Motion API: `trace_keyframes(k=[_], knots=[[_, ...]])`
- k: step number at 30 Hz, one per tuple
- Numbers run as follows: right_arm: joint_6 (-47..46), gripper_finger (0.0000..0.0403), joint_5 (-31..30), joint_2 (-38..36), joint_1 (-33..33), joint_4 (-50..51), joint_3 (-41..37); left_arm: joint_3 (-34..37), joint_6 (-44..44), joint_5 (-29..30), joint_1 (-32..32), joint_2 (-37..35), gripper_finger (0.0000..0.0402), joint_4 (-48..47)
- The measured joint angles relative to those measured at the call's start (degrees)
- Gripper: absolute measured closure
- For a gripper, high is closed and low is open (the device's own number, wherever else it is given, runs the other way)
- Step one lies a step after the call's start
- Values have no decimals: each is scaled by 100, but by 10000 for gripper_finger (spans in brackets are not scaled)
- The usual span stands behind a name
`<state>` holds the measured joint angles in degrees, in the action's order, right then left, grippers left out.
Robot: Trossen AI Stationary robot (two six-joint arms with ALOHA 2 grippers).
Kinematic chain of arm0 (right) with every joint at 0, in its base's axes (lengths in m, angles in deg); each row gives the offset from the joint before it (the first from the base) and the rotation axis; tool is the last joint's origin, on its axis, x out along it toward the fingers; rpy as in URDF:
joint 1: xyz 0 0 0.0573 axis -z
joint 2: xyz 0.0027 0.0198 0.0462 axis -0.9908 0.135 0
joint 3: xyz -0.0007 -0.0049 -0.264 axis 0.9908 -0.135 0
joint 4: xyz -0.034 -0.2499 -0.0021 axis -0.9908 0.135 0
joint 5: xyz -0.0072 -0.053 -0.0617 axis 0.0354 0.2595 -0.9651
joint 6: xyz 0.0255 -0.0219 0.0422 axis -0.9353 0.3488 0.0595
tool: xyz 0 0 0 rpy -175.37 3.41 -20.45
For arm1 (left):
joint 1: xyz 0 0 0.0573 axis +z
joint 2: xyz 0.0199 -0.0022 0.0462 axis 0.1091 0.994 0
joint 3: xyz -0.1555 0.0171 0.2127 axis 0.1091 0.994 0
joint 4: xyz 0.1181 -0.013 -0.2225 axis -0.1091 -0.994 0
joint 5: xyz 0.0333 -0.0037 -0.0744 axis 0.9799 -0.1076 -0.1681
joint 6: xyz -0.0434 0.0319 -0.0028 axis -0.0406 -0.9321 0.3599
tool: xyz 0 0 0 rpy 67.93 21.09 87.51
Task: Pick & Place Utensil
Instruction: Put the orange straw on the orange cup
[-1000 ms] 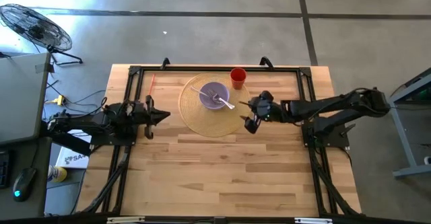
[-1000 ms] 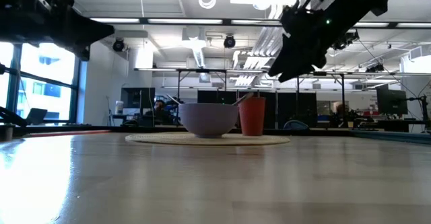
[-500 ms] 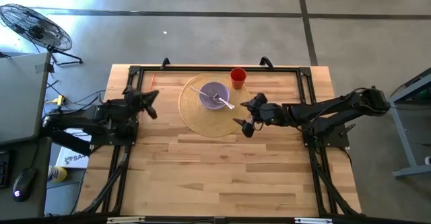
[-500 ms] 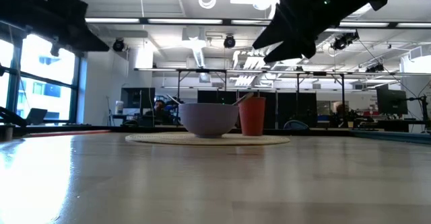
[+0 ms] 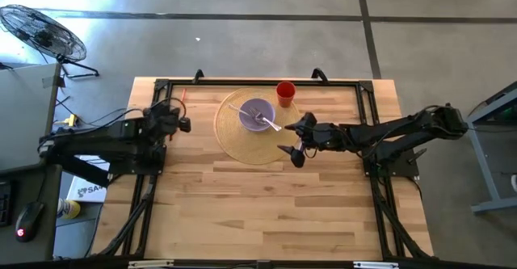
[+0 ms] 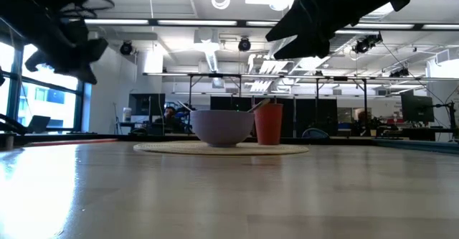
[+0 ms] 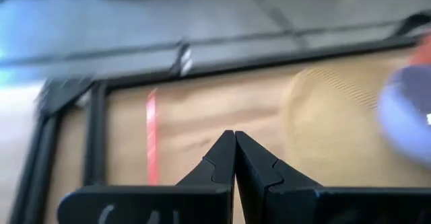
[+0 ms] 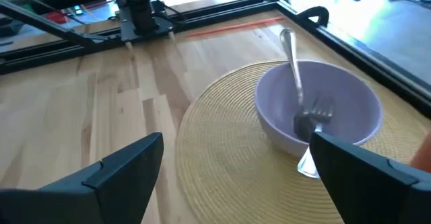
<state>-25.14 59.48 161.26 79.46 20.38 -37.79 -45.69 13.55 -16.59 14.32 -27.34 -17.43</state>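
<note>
A lavender bowl (image 5: 257, 114) stands on a round woven placemat (image 5: 242, 144), also seen as bowl (image 8: 316, 106) and bowl (image 6: 222, 126). A silver fork (image 8: 296, 76) lies in the bowl, handle leaning on the rim. A second silver utensil (image 8: 309, 162) sticks out over the rim toward my right gripper. My right gripper (image 5: 292, 138) hovers open above the placemat's right edge, its fingers (image 8: 128, 163) spread wide, touching nothing. My left gripper (image 5: 182, 125), shut (image 7: 234, 158), hangs in the air near the table's left side.
A red cup (image 5: 285, 93) stands on the placemat at its far right edge, next to the bowl. A thin red strip (image 5: 182, 99) lies on the wood near the far left frame rail (image 7: 202, 72). Bare wood stretches over the near half of the table.
My left gripper has drawn back toward the left edge and turned about. My right gripper has moved a little left, toward the placemat and bowl, and swung round while staying open. The bowl, utensils and cup have kept still.
</note>
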Motion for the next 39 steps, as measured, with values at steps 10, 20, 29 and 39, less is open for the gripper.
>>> trace_keyframes(k=[10, 20, 29, 39], knots=[[151, 36, 452, 2, 0, 2, 0, 0, 424, -1421, 1996, 1349, 386, -150], [314, 36, 900, 2, 0, 26, 0, 316, 548, -1941, 2766, 2531, 272, 500], [360, 36, 1097, 2, 0, 164, 0, 547, 737, -1895, 2795, 3194, 260, 1206], [476, 36, 1169, 2, 0, 313, 0, 671, 1018, -2020, 2793, 3533, 283, 1354]])
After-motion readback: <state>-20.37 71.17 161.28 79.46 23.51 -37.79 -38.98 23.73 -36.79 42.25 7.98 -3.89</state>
